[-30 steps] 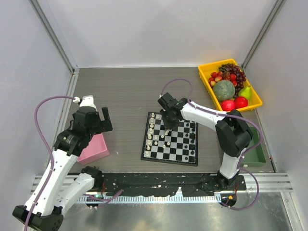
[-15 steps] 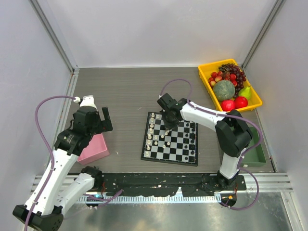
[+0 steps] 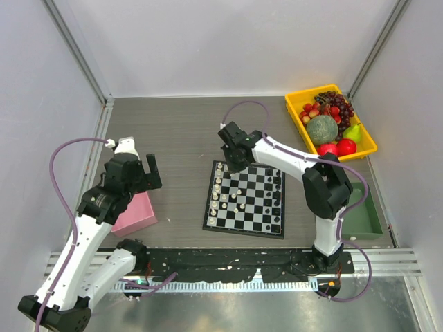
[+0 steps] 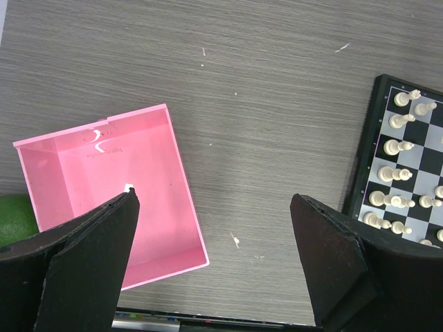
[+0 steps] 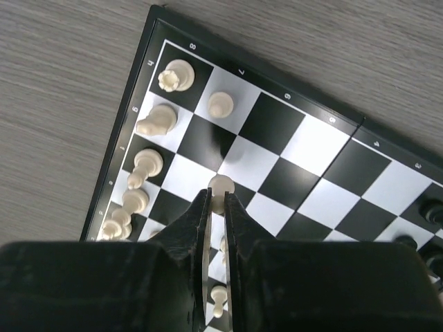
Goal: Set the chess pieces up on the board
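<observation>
The right gripper [image 5: 217,199] is seen pinched nearly closed on a white pawn [image 5: 221,184], whose round base shows just past the fingertips [image 5: 202,207]; its long axis is judged to run roughly along the fingers, though the head is hidden between them. In the overhead view this gripper [image 3: 235,156] is placed over the 11 o'clock corner of the chessboard [image 3: 257,220], so the right arm is clearly the nearer one to the work.

In the right wrist view a line of white back-rank pieces [image 5: 158,121] is found along the board's edge, from 11 o'clock down to 8 o'clock. One standing pawn [image 5: 221,104] is set just inside that line, at 12 o'clock from the held pawn. The bare black square [image 5: 203,142] between the two is judged to be the next slot of the pawn row. It lies at about 11 o'clock from the fingertips and near them, so only a short shift and a lowering are thought to be needed. More white pawns [image 5: 218,301] are partly hidden behind the fingers.

The left gripper [image 3: 140,173] is held spread wide, well apart from the board at its 9 o'clock, above the pink box [image 4: 156,227], with nothing between its fingers [image 4: 90,249]
</observation>
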### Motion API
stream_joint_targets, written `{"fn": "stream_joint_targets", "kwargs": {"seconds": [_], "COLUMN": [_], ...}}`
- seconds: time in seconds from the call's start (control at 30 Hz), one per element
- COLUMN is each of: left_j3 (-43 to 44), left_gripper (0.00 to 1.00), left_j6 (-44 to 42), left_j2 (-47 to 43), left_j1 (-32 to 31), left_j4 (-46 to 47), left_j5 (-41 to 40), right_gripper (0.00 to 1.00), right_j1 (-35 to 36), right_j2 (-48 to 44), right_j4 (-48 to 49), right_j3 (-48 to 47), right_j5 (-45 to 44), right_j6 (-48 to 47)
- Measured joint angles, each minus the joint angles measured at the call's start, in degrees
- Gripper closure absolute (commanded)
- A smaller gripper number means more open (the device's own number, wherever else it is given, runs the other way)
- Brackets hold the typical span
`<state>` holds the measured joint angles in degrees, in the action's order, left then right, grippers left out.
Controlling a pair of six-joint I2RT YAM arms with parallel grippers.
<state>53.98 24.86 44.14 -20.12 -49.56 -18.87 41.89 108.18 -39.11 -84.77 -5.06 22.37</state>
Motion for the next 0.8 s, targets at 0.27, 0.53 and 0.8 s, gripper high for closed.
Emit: {"fn": "stream_joint_targets", "kwargs": {"seconds": [0.27, 0.53, 0.8], "left_j3": [0.0, 0.0, 0.0], "left_gripper": [0.01, 0.01, 0.01], "left_j6": [0.0, 0.0, 0.0], "left_j2": [-0.3, -0.3, -0.3], "left_j1": [0.0, 0.0, 0.0], "left_j4": [0.0, 0.0, 0.0], "left_j5": [0.0, 0.0, 0.0], "right_gripper": [0.85, 0.85, 0.85], "right_j1": [0.0, 0.0, 0.3], "right_j2": [4.8, 6.6, 7.9], "right_j4": [0.1, 0.2, 0.4], "right_j3": [-2.4, -3.7, -5.3], "right_j5": [0.3, 0.3, 0.5], "right_j6": [0.0, 0.0, 0.0]}}
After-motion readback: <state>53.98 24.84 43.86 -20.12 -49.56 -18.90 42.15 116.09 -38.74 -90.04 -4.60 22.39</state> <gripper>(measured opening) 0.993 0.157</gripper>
